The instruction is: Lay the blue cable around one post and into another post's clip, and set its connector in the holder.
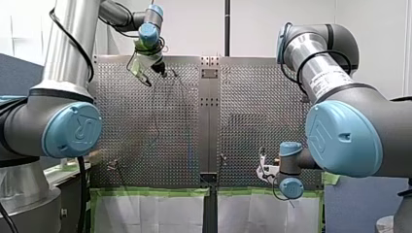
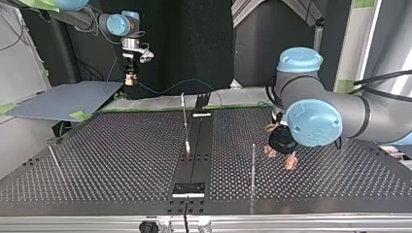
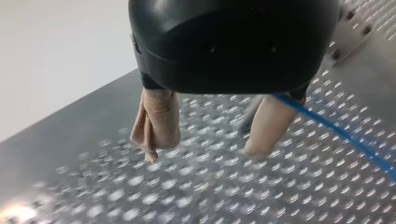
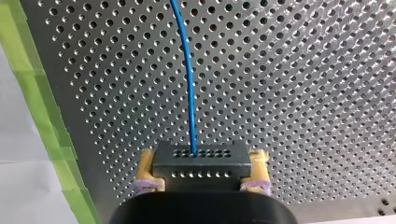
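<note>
In the right wrist view my right gripper (image 4: 201,184) is shut on a black connector (image 4: 201,163). The blue cable (image 4: 188,79) leaves the connector and runs ahead over the perforated table. In the top view this gripper (image 2: 129,80) hangs above the far edge at the left, with the cable (image 2: 170,87) trailing from it. My left gripper (image 3: 205,149) is open, its beige fingers (image 3: 156,121) just above the plate with nothing between them. The cable (image 3: 341,135) passes close by one finger. In the top view that gripper (image 2: 279,156) hovers beside a thin post (image 2: 252,165).
A second post (image 2: 184,119) stands near the table's middle, a third post (image 2: 53,158) at the top view's left. A black holder plate (image 2: 189,188) sits at the near edge there. Green tape (image 4: 46,135) lines the table edge beside my right gripper.
</note>
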You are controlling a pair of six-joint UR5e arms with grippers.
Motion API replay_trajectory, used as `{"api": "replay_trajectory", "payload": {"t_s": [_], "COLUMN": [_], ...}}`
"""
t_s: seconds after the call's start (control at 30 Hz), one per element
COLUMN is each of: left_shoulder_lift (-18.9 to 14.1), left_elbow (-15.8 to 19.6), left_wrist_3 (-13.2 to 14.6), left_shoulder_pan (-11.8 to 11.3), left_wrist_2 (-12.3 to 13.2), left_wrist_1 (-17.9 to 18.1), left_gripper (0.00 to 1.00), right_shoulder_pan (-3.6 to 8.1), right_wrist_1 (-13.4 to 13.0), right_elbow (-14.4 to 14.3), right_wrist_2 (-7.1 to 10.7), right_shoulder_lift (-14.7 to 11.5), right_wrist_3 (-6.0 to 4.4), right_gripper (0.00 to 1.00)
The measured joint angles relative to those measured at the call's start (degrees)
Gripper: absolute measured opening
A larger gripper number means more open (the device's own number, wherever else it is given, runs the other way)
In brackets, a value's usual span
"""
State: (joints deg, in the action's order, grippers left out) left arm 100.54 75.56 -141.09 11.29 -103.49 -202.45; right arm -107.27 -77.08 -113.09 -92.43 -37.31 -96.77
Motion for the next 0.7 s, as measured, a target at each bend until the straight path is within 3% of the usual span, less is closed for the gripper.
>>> {"api": "replay_trajectory", "payload": {"t_s": [0.17, 0.3, 0.5, 0.7], "left_shoulder_lift": [0.09, 0.43, 2.19, 5.15], "left_elbow": [0.0, -0.05, -0.59, -2.66], "left_wrist_3": [1.5, 1.16, 0.94, 0.92], "left_shoulder_pan": [-2.01, -2.91, -3.62, -3.79], "left_wrist_2": [-2.63, -3.46, -2.07, -0.12], "left_wrist_1": [0.89, 2.52, 5.2, 5.17], "left_gripper": [1.0, 1.0, 1.0, 1.0], "right_shoulder_pan": [-0.02, -0.05, -0.07, -0.08], "right_wrist_1": [-0.01, -0.05, -0.12, -0.18], "right_elbow": [0.0, 0.0, 0.01, 0.01], "right_wrist_2": [0.01, 0.02, 0.03, 0.04], "right_shoulder_lift": [0.01, 0.01, -0.01, 0.0], "right_wrist_3": [-0.01, -0.01, 0.06, 0.14], "right_gripper": [0.0, 0.0, 0.0, 0.0]}}
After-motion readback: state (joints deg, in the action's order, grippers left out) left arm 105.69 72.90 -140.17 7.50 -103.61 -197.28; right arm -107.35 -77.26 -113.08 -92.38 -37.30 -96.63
